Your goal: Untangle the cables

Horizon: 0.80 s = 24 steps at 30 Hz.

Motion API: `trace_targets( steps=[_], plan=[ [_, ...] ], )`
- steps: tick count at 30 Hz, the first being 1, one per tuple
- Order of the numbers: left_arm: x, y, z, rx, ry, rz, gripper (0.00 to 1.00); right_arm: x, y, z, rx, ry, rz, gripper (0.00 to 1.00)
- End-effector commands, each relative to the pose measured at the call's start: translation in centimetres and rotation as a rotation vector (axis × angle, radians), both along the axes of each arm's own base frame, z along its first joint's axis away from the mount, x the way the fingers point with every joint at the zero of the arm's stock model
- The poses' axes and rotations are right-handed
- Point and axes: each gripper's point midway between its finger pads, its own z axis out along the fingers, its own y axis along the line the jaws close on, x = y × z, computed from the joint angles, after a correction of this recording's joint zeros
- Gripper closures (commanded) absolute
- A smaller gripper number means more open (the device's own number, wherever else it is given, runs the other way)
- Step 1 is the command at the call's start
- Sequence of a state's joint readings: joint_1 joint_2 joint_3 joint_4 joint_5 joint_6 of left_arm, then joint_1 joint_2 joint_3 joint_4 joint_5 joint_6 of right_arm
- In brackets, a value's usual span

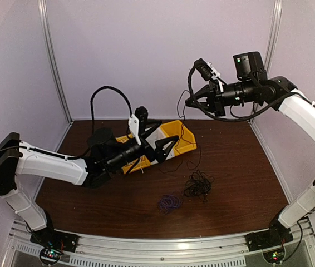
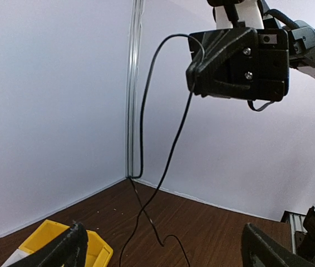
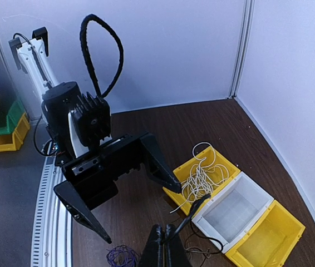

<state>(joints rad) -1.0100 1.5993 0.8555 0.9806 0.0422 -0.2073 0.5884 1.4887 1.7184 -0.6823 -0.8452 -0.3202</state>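
My right gripper is raised high above the back of the table, shut on a thin black cable. In the right wrist view its fingers pinch that cable, and in the left wrist view it holds the cable hanging to the table. A black tangle and a purple tangle lie on the table. A white cable is bunched in a yellow bin. My left gripper hovers open and empty high over the table, wide open too in the right wrist view.
Three joined bins stand mid-table: a yellow bin, a white bin and another yellow bin; the row of bins lies well below and beyond the left gripper. White walls close the back and sides. Green and yellow bins sit outside the cell.
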Motion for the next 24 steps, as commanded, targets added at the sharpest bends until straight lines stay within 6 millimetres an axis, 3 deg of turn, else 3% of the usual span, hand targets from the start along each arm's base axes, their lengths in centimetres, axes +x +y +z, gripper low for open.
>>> trace_targets(
  steps=[1, 9, 14, 18, 23, 24],
  plan=[
    [0.5, -2.7, 0.2, 0.07, -0.015, -0.036, 0.03, -0.5, 0.0, 1.9, 0.065, -0.028, 0.016, 1.0],
    [3.6, -5.1, -1.0, 0.117, 0.021, 0.021, 0.26, -1.2, 0.2, 1.5, 0.077, 0.003, 0.052, 1.0],
    [4.5, -6.4, -0.9, 0.106, 0.049, -0.033, 0.51, -1.5, 0.1, 1.6, 0.081, 0.003, 0.06, 1.0],
    [4.9, -6.7, -1.1, 0.114, 0.076, -0.042, 0.81, -1.6, -0.1, 1.7, 0.077, -0.008, 0.053, 1.0],
    [4.8, -6.8, -1.0, 0.125, 0.1, -0.064, 0.92, -1.2, -0.4, 1.1, 0.068, -0.006, 0.041, 0.99],
    [5.0, -6.7, -0.4, 0.124, 0.096, -0.06, 0.93, -1.0, -0.6, 0.6, 0.067, 0.003, 0.04, 0.91]
  ],
)
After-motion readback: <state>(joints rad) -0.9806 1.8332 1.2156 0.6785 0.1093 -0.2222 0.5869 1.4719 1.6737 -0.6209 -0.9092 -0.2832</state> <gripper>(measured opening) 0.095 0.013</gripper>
